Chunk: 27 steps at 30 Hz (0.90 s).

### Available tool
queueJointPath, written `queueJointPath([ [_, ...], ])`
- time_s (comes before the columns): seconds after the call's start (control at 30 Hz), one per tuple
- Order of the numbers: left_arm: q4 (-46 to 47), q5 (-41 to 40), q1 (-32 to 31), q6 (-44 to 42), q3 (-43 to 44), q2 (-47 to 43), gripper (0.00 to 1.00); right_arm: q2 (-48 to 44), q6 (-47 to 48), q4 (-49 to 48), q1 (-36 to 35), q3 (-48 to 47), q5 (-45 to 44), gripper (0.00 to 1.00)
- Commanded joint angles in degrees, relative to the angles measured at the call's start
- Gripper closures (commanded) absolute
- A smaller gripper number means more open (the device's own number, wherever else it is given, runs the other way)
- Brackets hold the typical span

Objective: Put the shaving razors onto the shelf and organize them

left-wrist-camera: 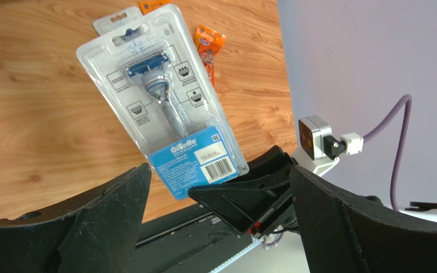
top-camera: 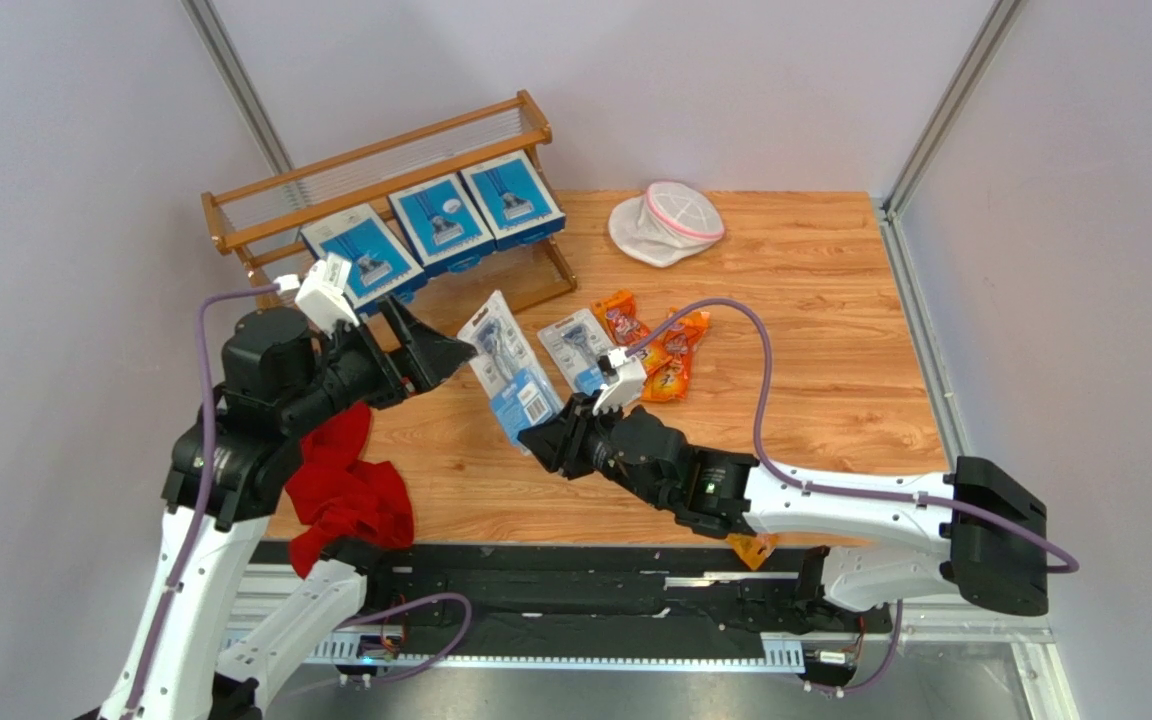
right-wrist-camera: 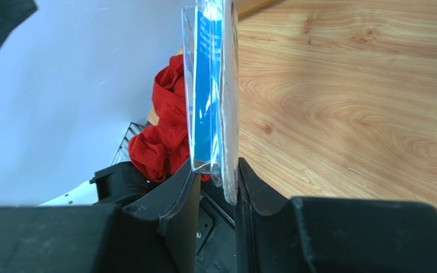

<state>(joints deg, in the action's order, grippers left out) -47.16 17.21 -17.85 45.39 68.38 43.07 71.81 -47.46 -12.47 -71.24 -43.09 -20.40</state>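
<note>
Centre of the overhead frame: the blister pack (top-camera: 507, 368) hangs in the air above the table (top-camera: 823, 330), pinched only by its blue label end. The right gripper (top-camera: 537, 438) is clamped on that bottom edge, and its wrist view shows the fingers (right-wrist-camera: 184, 187) squeezing thin card and plastic. The razor end points up and left. The left gripper (top-camera: 440, 357) is moving near it with its jaws spread wide, holding nothing.

Your first risk is that narrow grip. With so little of the pack between the fingers, a quick swing could pivot it or let it slip.

The two grippers also stand very near each other. If you close the left one carelessly, it may strike the right fingers or twist the pack out of line.

At the upper left, the shelf (top-camera: 387, 158) already carries three blue boxes (top-camera: 440, 222) in a row. A pack brought in low could knock one off, and the thin rails may let a tilted pack drop through.

The red cloth (top-camera: 345, 488), lower left, lies against the left arm and might snag on it.
</note>
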Motion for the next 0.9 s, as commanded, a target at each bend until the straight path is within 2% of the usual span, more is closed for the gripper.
queueJointPath([
  [0.0, -8.4, -5.1, 0.2, -6.8, 6.5, 0.4, 0.01, 0.8, 1.4, -1.0, 1.2, -5.9, 2.9, 1.00],
  [0.2, -14.1, -9.7, 0.2, -8.8, 11.5, 0.3, 0.01, 2.3, 1.9, -1.1, 3.9, -11.7, 9.3, 1.00],
  [0.4, -17.9, -16.0, 0.2, -7.9, 14.2, -1.0, 0.01, 5.8, -3.8, -4.0, 10.9, -18.1, 19.5, 1.00],
  [0.67, -21.1, -22.5, 0.2, -5.7, 10.5, -5.7, 0.01, 14.7, -11.2, -9.3, 19.5, -28.5, 33.7, 1.00],
  [0.87, -21.8, -21.7, 0.2, -3.2, 4.4, -4.7, 0.01, 22.2, -14.7, -9.5, 22.6, -39.1, 37.7, 1.00],
])
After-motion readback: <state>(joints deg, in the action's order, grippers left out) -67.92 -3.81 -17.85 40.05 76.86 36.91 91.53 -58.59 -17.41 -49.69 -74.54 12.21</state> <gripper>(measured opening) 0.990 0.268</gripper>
